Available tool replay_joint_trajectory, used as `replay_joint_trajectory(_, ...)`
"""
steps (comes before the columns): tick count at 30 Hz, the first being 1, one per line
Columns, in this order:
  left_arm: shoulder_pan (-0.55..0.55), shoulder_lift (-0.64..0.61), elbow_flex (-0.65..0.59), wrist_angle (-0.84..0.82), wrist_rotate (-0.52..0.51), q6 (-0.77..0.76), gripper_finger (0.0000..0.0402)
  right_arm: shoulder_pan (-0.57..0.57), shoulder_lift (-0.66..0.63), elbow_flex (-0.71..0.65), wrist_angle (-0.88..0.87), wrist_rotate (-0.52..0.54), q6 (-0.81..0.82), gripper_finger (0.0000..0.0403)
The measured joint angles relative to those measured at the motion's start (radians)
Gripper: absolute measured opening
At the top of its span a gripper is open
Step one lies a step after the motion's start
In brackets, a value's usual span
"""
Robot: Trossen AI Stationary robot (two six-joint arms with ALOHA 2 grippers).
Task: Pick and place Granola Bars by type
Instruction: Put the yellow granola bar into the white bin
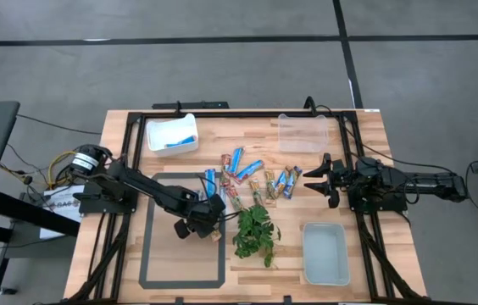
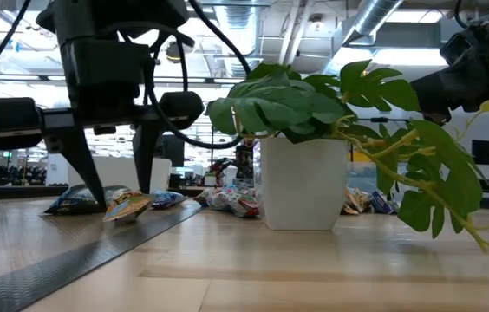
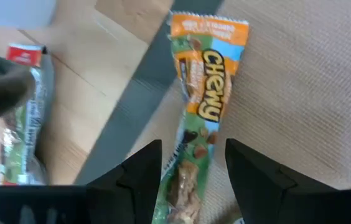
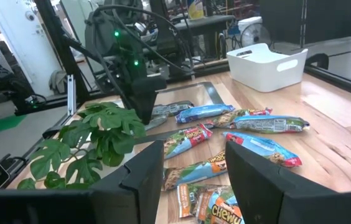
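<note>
Setting: a pale wooden worktop point(image 1: 247, 280) on a grey floor, framed by black rails.

High view. You have a loose cluster of granola bars point(image 1: 252, 176) mid-worktop, blue-and-white and tan wrappers mixed together, so the sorting looks barely begun. A white bin point(image 1: 171, 135) at the far left already holds something blue, probably the first type sorted. A clear tray point(image 1: 301, 133) sits far right and a pale tray point(image 1: 325, 254) near right, likely for the other types. A green potted plant stands just beside the cluster, not part of the sort. A rectangle of dark tape point(image 1: 148, 246) marks the left side. Your left gripper point(image 1: 212, 222) is down at the rectangle's right edge; your right gripper point(image 1: 315, 181) waits just right of the cluster.

Low view. The left gripper's fingers point(image 2: 82, 165) stand on either side of a Chewy bar point(image 2: 128, 206) lying on the worktop. A white pot point(image 2: 304, 184) holds the leaves, with more bars behind it.

Left wrist view. Item between the fingers: the Chewy bar point(image 3: 199, 130), orange-topped with a green body, shiny wrapper, lying across the tape edge. The fingers point(image 3: 139, 175) straddle its near end, parted with gaps to the wrapper, so I judge a grasp being set up, not yet closed. A second wrapper point(image 3: 26, 118), green with a red end, lies well apart.

Right wrist view. The right fingers point(image 4: 141, 176) are parted and hold nothing, pointed over the cluster, probably kept back so the arms do not crowd each other.
</note>
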Motion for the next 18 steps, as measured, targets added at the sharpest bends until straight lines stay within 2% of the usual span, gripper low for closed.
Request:
replay_joint_trajectory(5,0.004,0.000,-0.012,0.023,0.016,0.004,0.0169,0.000,0.000,0.000,0.000,0.000,0.000,0.0166)
replay_joint_trajectory(8,0.004,0.000,-0.034,0.045,0.049,0.006,0.0152,0.000,0.000,0.000,0.000,0.000,0.000,0.0164)
replay_joint_trajectory(18,0.003,-0.001,-0.048,0.074,0.044,-0.009,0.0027,0.000,0.000,0.000,0.000,0.000,0.000,0.0165)
